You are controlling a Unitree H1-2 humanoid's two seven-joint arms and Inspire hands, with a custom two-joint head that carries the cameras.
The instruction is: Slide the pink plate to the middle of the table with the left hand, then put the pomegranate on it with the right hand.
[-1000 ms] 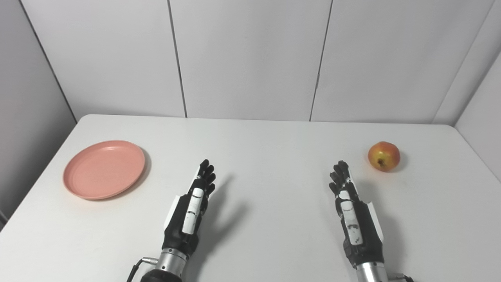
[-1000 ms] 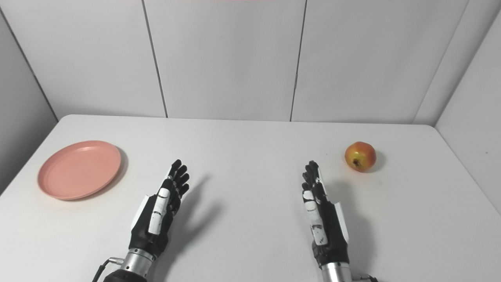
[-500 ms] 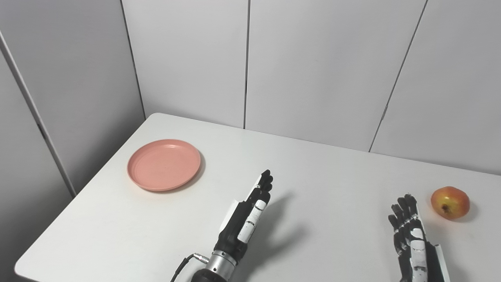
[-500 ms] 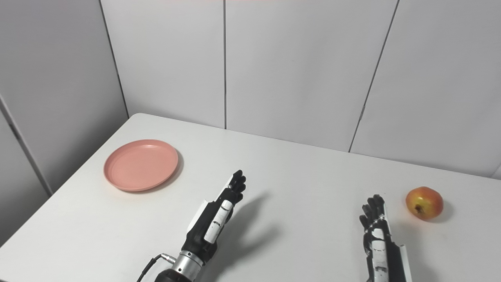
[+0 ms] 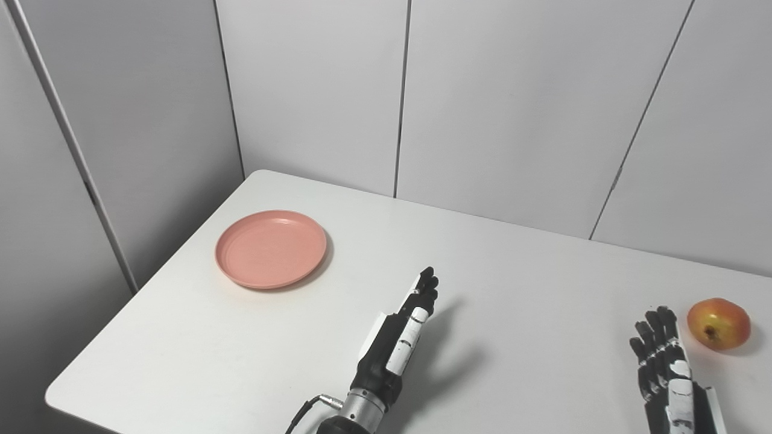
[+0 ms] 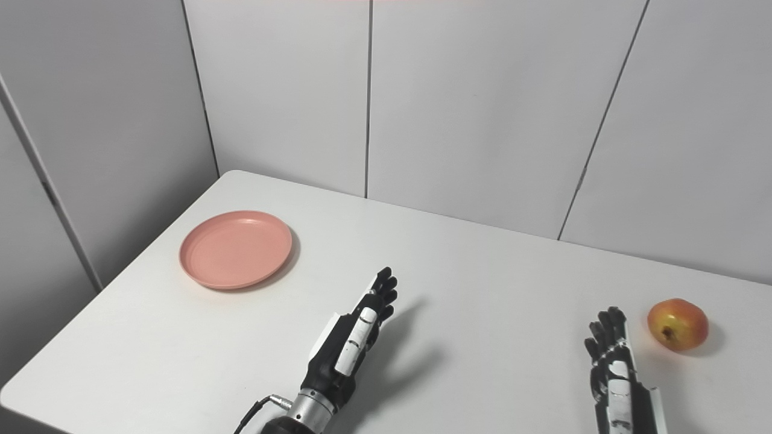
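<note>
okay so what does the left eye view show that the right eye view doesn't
Only the left eye: nothing extra among the objects; it shows more wall left of the table. Only the right eye: more table right of the pomegranate. Both: the empty plate far left, the pomegranate far right, the left hand open between them, touching neither.

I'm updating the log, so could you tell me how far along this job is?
Nothing is done yet. The pink plate sits near the table's left edge, untouched; the left robot hand is open beside it. The pomegranate lies by the open right robot hand. Both steps remain.
</note>
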